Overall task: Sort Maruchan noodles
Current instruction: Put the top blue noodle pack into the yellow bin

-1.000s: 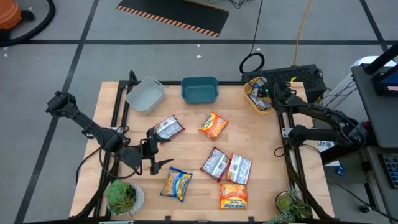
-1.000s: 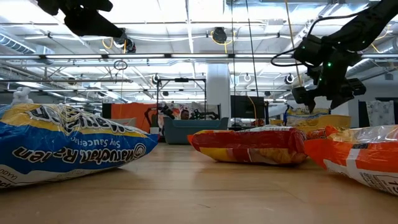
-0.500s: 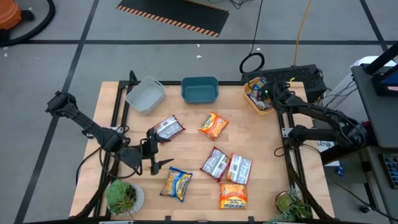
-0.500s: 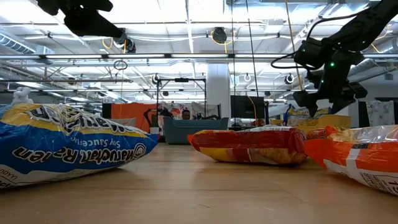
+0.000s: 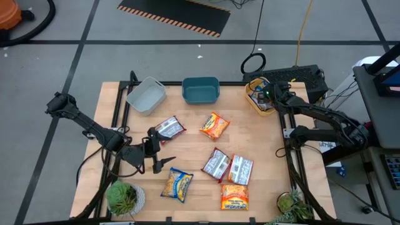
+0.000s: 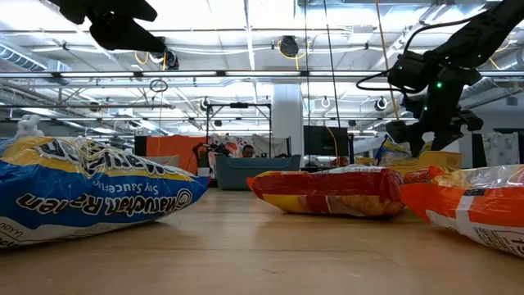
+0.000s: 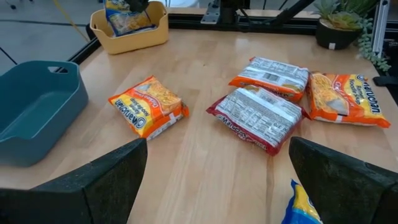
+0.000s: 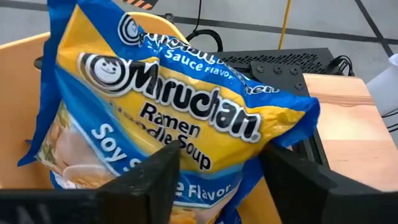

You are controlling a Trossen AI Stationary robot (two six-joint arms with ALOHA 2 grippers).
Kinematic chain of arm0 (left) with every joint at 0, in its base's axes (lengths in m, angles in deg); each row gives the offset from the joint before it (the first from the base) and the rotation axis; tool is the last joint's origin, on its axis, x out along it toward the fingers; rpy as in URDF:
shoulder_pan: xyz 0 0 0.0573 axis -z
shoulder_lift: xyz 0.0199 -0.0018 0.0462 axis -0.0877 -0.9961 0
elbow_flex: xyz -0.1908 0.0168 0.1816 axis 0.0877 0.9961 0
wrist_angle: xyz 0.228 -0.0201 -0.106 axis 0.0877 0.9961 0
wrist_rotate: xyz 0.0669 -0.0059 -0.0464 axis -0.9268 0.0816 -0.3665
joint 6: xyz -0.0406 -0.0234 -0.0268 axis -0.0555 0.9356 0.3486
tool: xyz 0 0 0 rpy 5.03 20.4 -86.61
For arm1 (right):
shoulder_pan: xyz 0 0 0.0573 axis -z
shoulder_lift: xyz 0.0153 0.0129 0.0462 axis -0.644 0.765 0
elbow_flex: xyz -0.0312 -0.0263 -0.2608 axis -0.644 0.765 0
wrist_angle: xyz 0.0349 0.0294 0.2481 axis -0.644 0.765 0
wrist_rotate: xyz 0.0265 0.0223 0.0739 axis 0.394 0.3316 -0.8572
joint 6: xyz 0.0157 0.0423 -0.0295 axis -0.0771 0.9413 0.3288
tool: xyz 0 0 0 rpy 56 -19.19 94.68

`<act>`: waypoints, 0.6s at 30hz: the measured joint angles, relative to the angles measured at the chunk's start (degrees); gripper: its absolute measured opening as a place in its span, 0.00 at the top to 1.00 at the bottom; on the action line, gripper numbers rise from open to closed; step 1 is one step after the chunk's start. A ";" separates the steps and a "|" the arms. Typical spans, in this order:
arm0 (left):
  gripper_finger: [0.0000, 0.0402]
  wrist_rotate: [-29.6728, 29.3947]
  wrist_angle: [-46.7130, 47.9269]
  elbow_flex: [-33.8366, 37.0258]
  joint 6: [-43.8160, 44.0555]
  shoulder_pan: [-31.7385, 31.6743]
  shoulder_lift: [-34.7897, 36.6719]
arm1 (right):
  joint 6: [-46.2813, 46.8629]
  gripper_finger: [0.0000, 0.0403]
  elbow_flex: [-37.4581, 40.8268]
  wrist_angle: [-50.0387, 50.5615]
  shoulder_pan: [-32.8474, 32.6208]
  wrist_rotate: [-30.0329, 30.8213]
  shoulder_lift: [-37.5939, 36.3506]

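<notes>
Now right hand (image 8: 217, 180) over yellow packet (image 8: 168, 118)

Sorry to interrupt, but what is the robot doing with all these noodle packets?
It is sorting ramen packets into tubs. The right gripper is over the yellow tub at the table's far right corner, fingers on either side of a yellow-and-blue packet standing in it. The left gripper hovers open over the near left of the table. Six packets lie loose on the table; the grey tub and teal tub look empty.
</notes>
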 joint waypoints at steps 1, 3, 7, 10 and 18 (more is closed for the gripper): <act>0.02 0.01 0.01 0.00 0.00 0.03 0.00 | -0.13 0.53 0.01 0.05 0.00 -0.09 -0.16; 0.02 0.05 -0.01 0.00 0.00 0.03 0.00 | -0.14 0.59 0.02 0.15 0.02 -0.73 -0.63; 0.02 0.07 -0.01 0.00 0.07 0.03 0.00 | -0.87 0.70 0.07 0.34 0.02 -1.48 -2.19; 0.02 0.34 -0.02 0.00 0.13 0.03 0.00 | -1.33 0.76 0.07 0.34 0.02 -2.50 -3.55; 0.02 0.42 -0.03 0.00 0.55 0.03 0.00 | -3.93 0.94 0.09 -0.67 -0.18 -2.70 -9.30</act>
